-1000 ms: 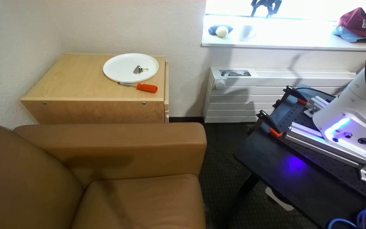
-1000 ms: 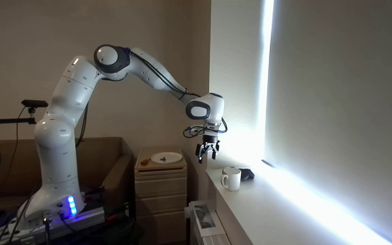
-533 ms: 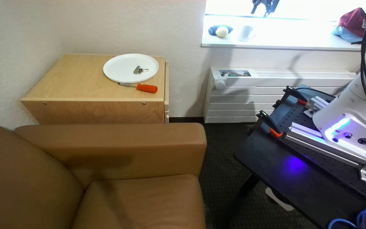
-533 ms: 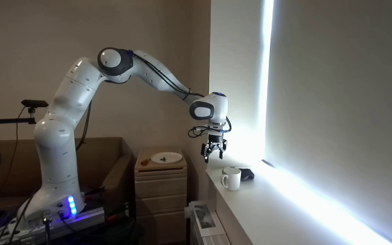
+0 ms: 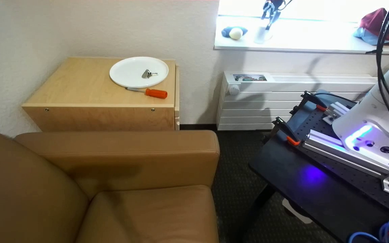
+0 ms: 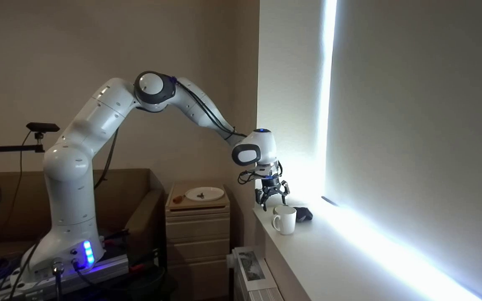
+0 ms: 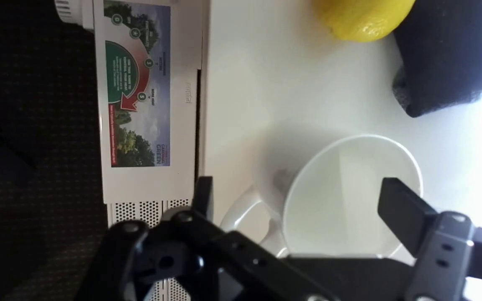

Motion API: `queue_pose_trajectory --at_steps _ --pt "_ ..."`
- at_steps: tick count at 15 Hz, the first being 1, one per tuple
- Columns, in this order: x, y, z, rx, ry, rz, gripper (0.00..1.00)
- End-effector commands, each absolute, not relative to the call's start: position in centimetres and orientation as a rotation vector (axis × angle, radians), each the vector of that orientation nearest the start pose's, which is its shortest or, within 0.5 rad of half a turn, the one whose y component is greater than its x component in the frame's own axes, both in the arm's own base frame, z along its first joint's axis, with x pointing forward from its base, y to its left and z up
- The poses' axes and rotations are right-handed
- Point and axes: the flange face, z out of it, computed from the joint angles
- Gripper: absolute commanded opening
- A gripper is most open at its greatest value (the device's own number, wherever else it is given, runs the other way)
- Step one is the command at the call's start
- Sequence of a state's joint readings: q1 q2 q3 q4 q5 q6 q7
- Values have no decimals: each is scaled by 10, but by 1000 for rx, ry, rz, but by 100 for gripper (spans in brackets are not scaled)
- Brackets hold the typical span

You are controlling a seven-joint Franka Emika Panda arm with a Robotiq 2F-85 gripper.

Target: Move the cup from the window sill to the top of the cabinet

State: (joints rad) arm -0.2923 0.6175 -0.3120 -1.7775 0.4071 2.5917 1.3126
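- Gripper (image 6: 274, 205) pts down just above cup (image 6: 288, 221), fingers spread wide apart; can't tell if either fingertip touches it.
- Wrist view: one finger (image 7: 404, 209) overlaps part of cup's rim away from handle, other finger is on handle side, cup's mouth btwn them.
- Cup: upright on window sill (image 6: 333, 259), handle toward sill's room-side edge, inside visible from wrist cam.
- Lemon (image 7: 362, 21) & dark cloth thing (image 7: 450, 58) also on sill, both nr cup, side by side.
- Maroon/blue cap (image 5: 371, 28): same sill, well apart from cup, partly hidden in an exterior view.
- Radiator (image 5: 302, 79) below cup, under sill, w/ printed card (image 7: 140, 83) on top.
- Cabinet (image 5: 79, 81) well apart from cup; on its top, plate (image 5: 123, 76) w/ keys (image 5: 146, 74) on it, orange-handled screwdriver (image 5: 156, 93) just beside plate.
- Brown armchair (image 5: 130, 141) next to cabinet, also well apart from cup.
- Robot arm (image 6: 107, 110) arches from black table (image 5: 282, 165) to above cup; blue light on base.
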Motion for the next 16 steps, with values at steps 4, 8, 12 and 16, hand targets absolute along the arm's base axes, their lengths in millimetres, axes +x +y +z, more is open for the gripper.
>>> queue_pose_trajectory --at_steps 4,8,12,16 --pt "573 -370 219 -1302 2705 -265 100" --pt "576 -375 207 -1288 2735 -261 94" --pt "573 -380 193 -1280 2757 -238 62" --pt "572 -385 188 -1267 2769 -236 34"
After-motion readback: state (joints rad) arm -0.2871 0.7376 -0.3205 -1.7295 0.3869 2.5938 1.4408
